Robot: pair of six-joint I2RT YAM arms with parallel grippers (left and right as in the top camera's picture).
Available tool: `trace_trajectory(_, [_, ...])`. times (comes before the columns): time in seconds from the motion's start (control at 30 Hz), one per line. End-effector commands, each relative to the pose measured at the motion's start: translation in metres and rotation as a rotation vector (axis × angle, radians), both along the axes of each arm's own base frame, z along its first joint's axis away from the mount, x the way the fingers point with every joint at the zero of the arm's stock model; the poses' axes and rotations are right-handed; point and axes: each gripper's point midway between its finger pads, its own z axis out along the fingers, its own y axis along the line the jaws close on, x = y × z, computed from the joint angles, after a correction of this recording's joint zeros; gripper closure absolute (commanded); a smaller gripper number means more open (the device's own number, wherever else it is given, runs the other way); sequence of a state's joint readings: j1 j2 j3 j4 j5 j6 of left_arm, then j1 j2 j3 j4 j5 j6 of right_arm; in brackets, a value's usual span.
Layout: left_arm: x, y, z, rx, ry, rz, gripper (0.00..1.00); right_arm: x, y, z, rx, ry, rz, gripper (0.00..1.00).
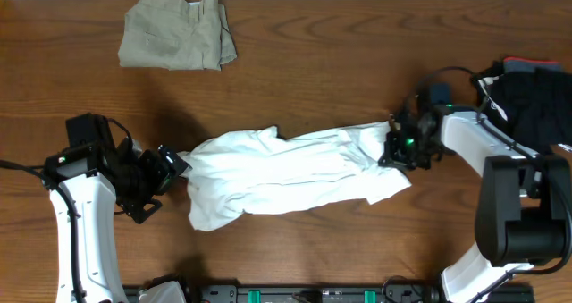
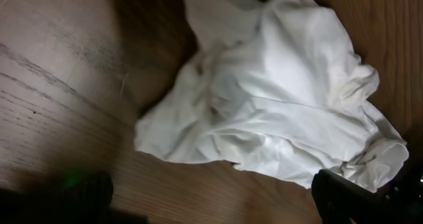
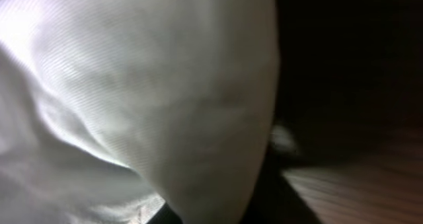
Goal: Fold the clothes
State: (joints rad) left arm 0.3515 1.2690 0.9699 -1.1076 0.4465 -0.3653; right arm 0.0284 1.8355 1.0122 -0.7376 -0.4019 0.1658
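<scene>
The right gripper [image 1: 399, 148] is clamped on 1 end of the white T-shirt [image 1: 286, 173]; the left gripper [image 1: 168, 180] stands spread wide, cloth just ahead of its jaws.

Right wrist view: white T-shirt [image 3: 132, 85] filled the left two-thirds of the frame, blurred at close range; right gripper [image 1: 399, 149] fingertips were hidden in its folds. The black bundle [image 1: 536, 106] was cropped by overhead's right edge. The left gripper [image 1: 168, 171] fingers [image 2: 357, 199] were dark, cut by lower edge.
</scene>
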Motion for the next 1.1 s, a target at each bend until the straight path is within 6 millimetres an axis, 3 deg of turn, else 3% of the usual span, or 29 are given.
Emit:
trace_trajectory(0.0, [-0.003,-0.003,-0.002,-0.011,0.004,-0.016,0.02,-0.001,-0.044,-0.012,-0.145,0.039,-0.122,0.97])
trace_trajectory(0.17, [-0.003,-0.003,-0.002,-0.012,0.007,-0.016,0.02,-0.005,-0.084,-0.014,-0.198,0.084,-0.279,0.99])
trace_trajectory(0.3, [-0.003,-0.003,-0.002,-0.012,0.006,-0.016,0.02,-0.023,-0.117,-0.015,-0.3,0.161,-0.386,0.99])
trace_trajectory(0.43, [-0.003,-0.003,-0.002,-0.011,0.006,-0.016,0.02,-0.032,-0.131,-0.008,-0.374,0.192,-0.432,0.99])
trace_trajectory(0.7, [-0.003,-0.003,-0.002,-0.011,0.006,-0.016,0.02,-0.028,-0.134,0.028,-0.391,0.105,-0.484,0.99])
trace_trajectory(0.9, [-0.003,-0.003,-0.002,-0.011,0.006,-0.016,0.02,-0.03,-0.124,0.06,-0.412,0.018,-0.453,0.99])
trace_trajectory(1.07, [-0.003,-0.003,-0.002,-0.011,0.006,-0.016,0.02,-0.034,-0.117,0.068,-0.531,-0.001,-0.434,0.99])
